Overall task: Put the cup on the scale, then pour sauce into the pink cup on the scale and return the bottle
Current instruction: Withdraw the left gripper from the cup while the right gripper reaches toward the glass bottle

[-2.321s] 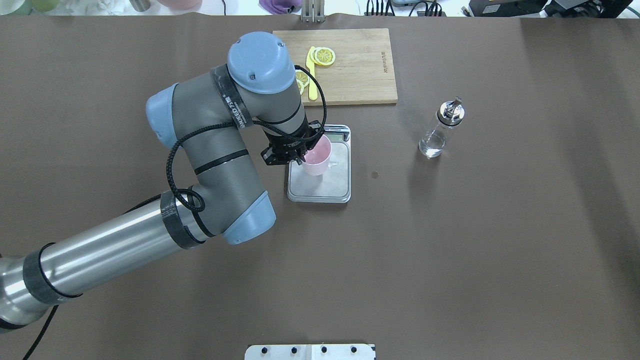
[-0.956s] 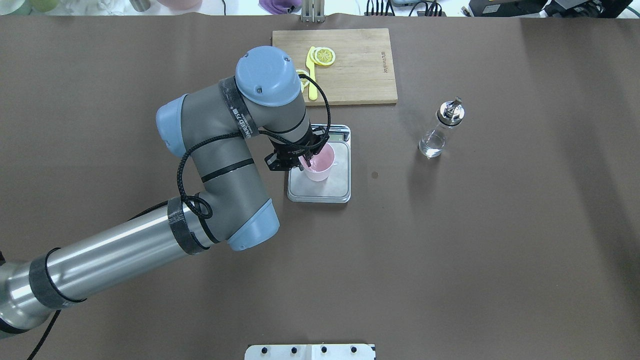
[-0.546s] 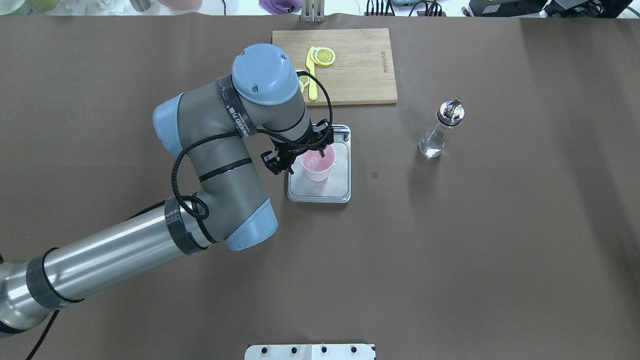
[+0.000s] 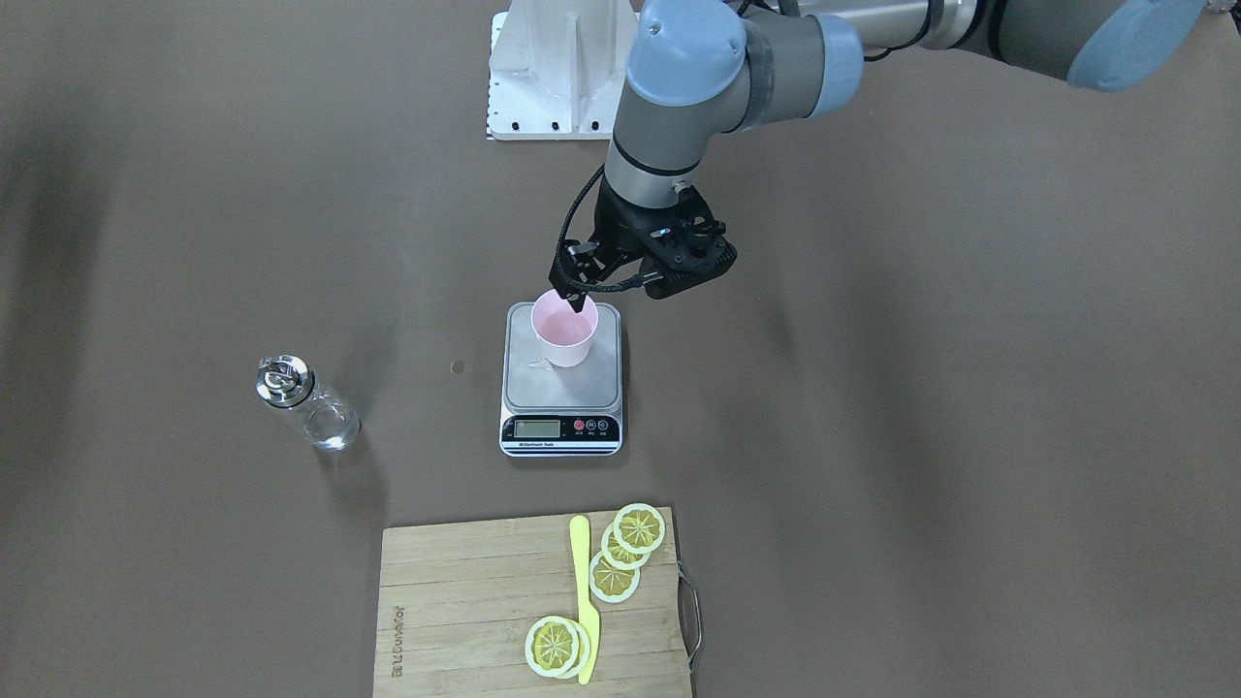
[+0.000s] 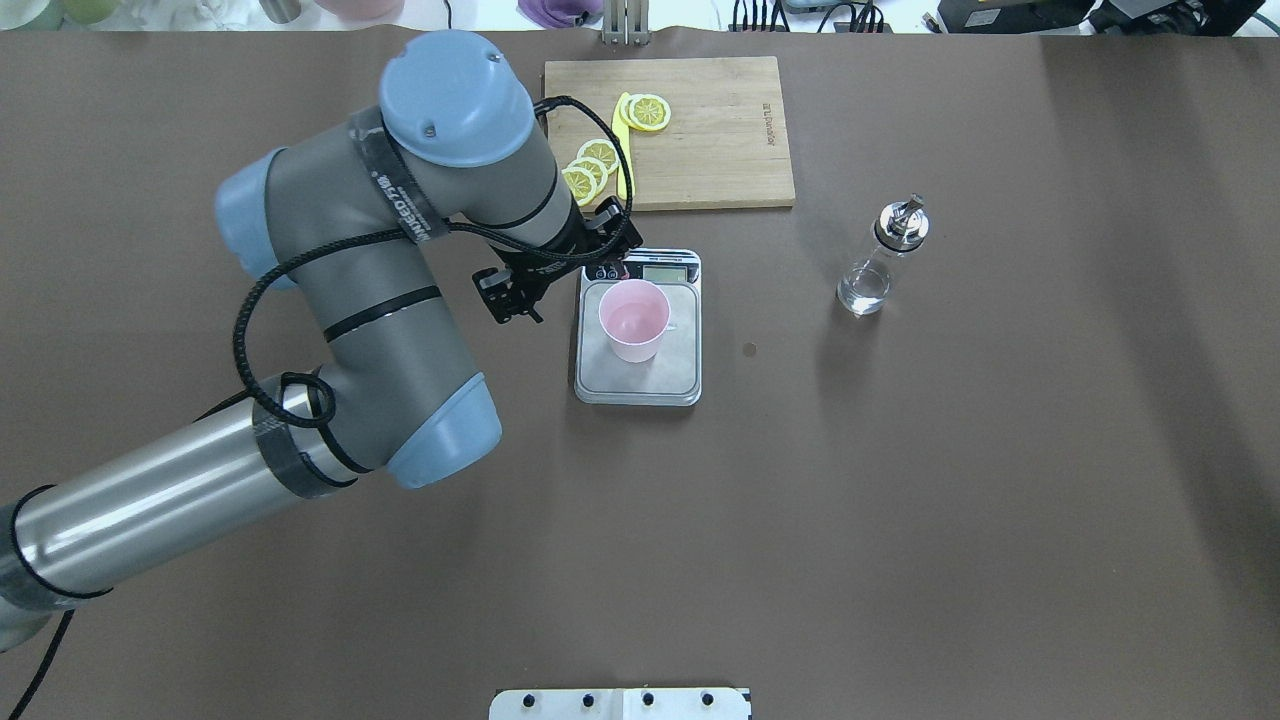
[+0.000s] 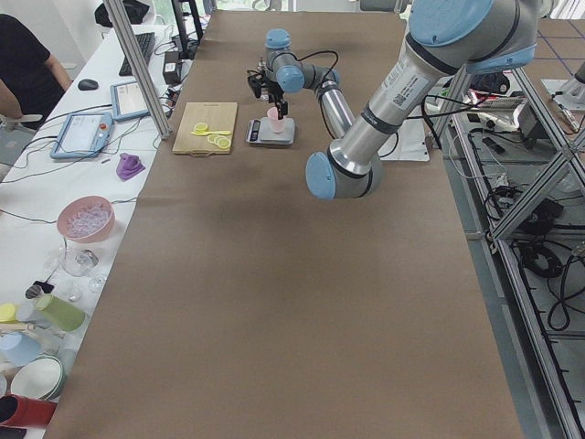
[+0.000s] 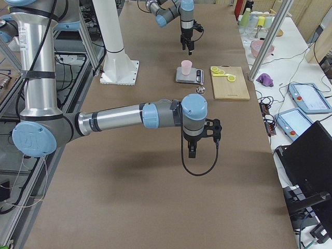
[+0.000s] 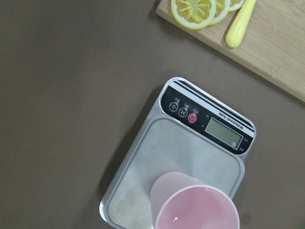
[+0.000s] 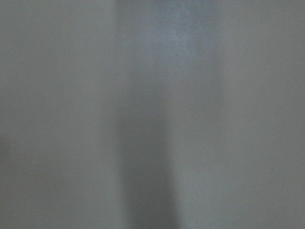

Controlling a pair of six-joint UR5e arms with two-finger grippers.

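The pale pink cup stands upright on the steel platform of the scale; both also show in the front view, the cup on the scale. My left gripper is open and empty, raised above and just off the scale's left back corner, clear of the cup. Its wrist view looks down on the cup and the scale. The clear glass bottle with a metal spout stands alone to the right. My right gripper hangs low over the table far from them; I cannot tell whether it is open or shut.
A wooden cutting board with lemon slices and a yellow knife lies just behind the scale. The left arm's elbow and forearm span the table's left half. A white mount plate sits at the near edge.
My left gripper set the cup on the scale, opened and let it go, then rose and drew back to the left. The cup stays put on the scale. The bottle has not moved.
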